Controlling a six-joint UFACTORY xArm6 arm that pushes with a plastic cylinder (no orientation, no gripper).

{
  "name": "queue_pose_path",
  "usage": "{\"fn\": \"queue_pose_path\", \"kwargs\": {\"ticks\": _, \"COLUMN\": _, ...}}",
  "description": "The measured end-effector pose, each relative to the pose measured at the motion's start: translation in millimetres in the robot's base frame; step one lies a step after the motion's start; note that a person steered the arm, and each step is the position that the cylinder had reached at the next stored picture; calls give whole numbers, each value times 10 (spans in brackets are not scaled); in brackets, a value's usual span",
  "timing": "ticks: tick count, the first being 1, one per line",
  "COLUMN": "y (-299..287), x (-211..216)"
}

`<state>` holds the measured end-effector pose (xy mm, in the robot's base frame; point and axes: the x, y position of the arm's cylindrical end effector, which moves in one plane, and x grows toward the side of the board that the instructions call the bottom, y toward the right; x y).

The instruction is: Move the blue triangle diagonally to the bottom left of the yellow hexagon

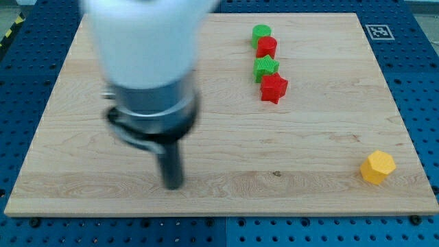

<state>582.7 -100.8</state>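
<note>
Tip (173,185) touching no block

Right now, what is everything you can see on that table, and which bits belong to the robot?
green cylinder: one, green, near the view's top, right of centre, heading a short column of four blocks.
red block: one, red, shape unclear, just below the green cylinder, touching it.
green star: one, green, next down the column.
red star: one, red, at the column's bottom.
yellow hexagon: one, yellow, alone near the view's bottom right corner.
blue triangle: none visible; possibly hidden behind my arm.
wooden board: one, pale wood, on a blue perforated table.
my tip: one dark rod, blurred, at the view's lower left, far from every block.
</note>
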Motion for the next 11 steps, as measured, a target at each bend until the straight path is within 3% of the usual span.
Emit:
{"fn": "queue_pose_path", "kwargs": {"ticks": 1, "y": -843, "x": -188}}
{"fn": "queue_pose_path", "kwargs": {"ticks": 2, "y": -855, "x": -781}}
{"fn": "queue_pose_path", "kwargs": {"ticks": 5, "y": -238, "x": -1042}}
{"fn": "queue_pose_path", "kwargs": {"ticks": 10, "y": 1890, "x": -68}}
{"fn": "queue_pose_path", "kwargs": {"ticks": 11, "y": 1933, "x": 162}}
